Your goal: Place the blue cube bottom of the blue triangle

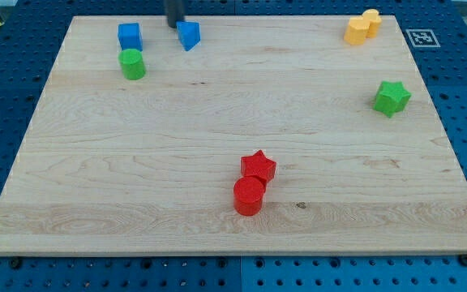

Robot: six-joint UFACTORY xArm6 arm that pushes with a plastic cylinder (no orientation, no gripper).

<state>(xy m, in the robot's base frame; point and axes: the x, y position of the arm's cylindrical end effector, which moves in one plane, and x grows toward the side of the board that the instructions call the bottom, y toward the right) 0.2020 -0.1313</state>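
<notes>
The blue cube [129, 36] sits near the board's top left. The blue triangle [189, 35] lies to its right, about level with it, with a gap between them. My tip [173, 25] comes down from the view's top edge and stands just left of the blue triangle, close to or touching its upper left side, and right of the blue cube.
A green cylinder [132, 64] sits just below the blue cube. A yellow block pair [362, 27] lies at the top right, a green star [391, 98] at the right. A red star [258, 167] and red cylinder [248, 196] touch near the bottom middle. The wooden board [217, 122] rests on a blue pegboard.
</notes>
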